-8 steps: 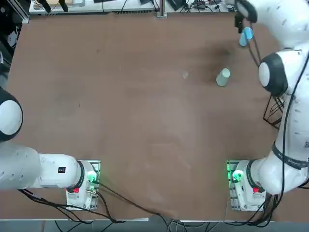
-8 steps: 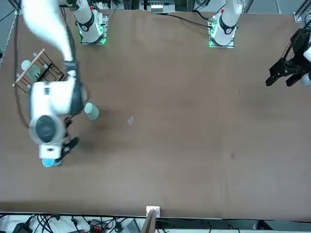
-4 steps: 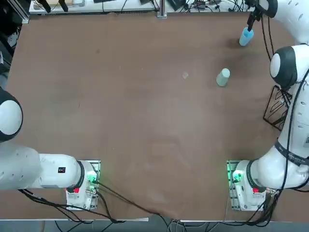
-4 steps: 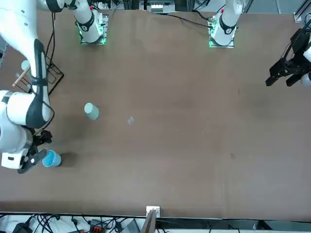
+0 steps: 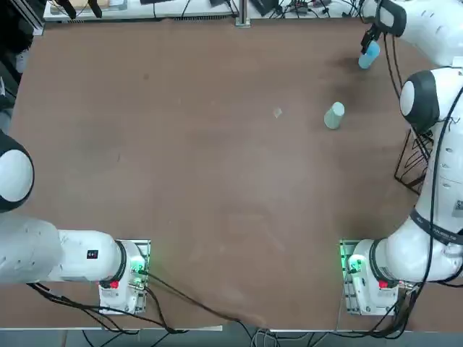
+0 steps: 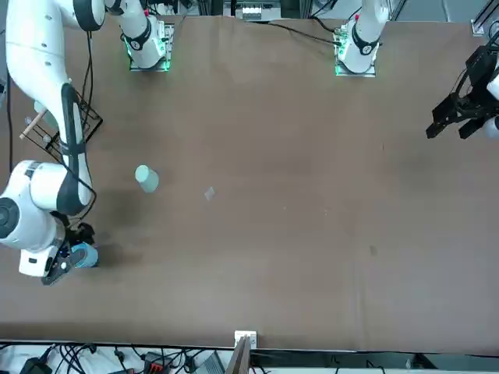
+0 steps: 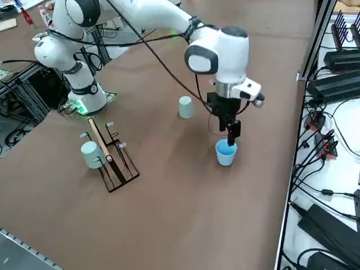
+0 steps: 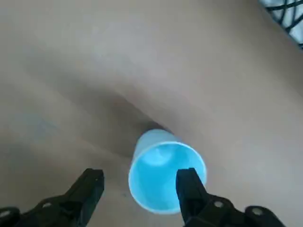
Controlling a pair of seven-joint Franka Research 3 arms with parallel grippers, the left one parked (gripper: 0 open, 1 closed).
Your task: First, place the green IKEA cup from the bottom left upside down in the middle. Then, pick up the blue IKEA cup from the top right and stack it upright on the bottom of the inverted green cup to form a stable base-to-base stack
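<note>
Risks tipping the blue IKEA cup (image 8: 166, 175) if the spread right claw (image 8: 139, 187), straddling its rim, closes off-centre.

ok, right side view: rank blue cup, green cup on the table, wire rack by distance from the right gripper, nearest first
1. the blue IKEA cup: upright, right under the open right gripper.
2. the green IKEA cup: upside down, toward the arm bases.
3. the wire rack: farthest, well in from the near table edge, holding another pale cup.

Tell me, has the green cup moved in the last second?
No. The green IKEA cup sits upside down in the same spot beside the small pale table mark.
</note>
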